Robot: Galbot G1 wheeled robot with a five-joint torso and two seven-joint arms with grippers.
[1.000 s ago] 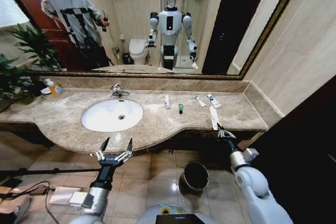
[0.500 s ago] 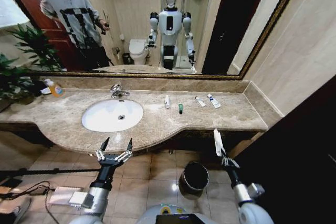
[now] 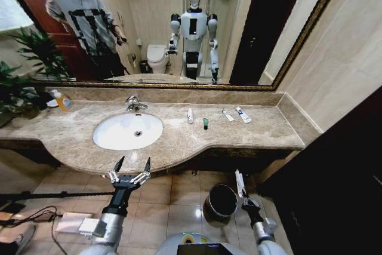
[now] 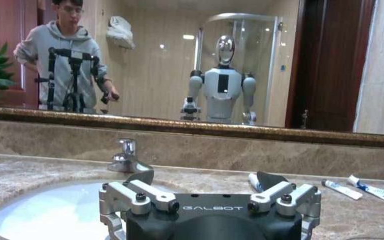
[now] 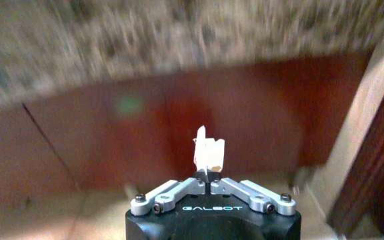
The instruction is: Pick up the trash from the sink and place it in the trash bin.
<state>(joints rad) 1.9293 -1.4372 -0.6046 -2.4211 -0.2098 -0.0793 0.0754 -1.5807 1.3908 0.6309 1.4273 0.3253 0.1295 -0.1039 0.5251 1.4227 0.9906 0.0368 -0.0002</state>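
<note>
Right gripper (image 3: 241, 194), marked GALBOT, fingers pinching white packet (image 3: 239, 181) beside bin (image 3: 221, 200). Left gripper (image 3: 131, 167) wide above surface (image 3: 179, 141) height.

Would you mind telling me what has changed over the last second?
The right gripper, shut on a white packet, carried it off the counter edge down beside the trash bin. The left gripper stayed open before the sink; four pieces remain on the counter.
</note>
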